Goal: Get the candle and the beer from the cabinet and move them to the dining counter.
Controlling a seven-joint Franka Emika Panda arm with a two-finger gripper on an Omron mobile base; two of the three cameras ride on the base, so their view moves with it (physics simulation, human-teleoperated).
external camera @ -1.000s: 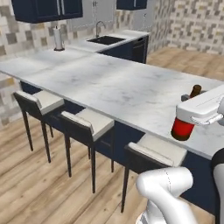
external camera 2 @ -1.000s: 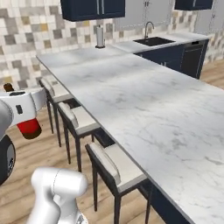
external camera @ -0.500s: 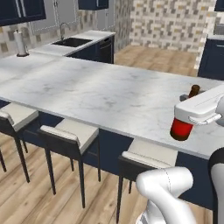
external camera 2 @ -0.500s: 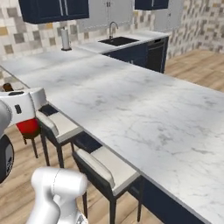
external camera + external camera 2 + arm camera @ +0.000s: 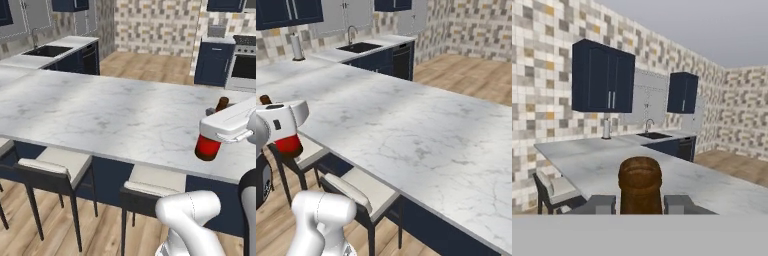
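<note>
The beer [image 5: 207,146], a brown bottle with a red label, hangs upright over the near edge of the dining counter [image 5: 100,115], gripped by my white hand. From the right base the beer [image 5: 288,144] sits at the far left, beside the dining counter [image 5: 406,125]. In the hand view its brown top [image 5: 640,182] stands between my fingers [image 5: 679,204]; the gripper [image 5: 640,204] is shut on it. A navy cabinet [image 5: 602,77] with silver handles hangs on the far tiled wall. The candle is out of view.
Cushioned stools [image 5: 55,165] [image 5: 356,187] stand along the counter's near side. A sink [image 5: 358,47] and a paper towel roll [image 5: 297,47] are on the far worktop. A stove [image 5: 245,65] stands at the back right, with wooden floor between.
The whole picture has shifted in both base views, so the base has turned to the right. The bottle stays in the same grip, at the same place relative to the arm.
</note>
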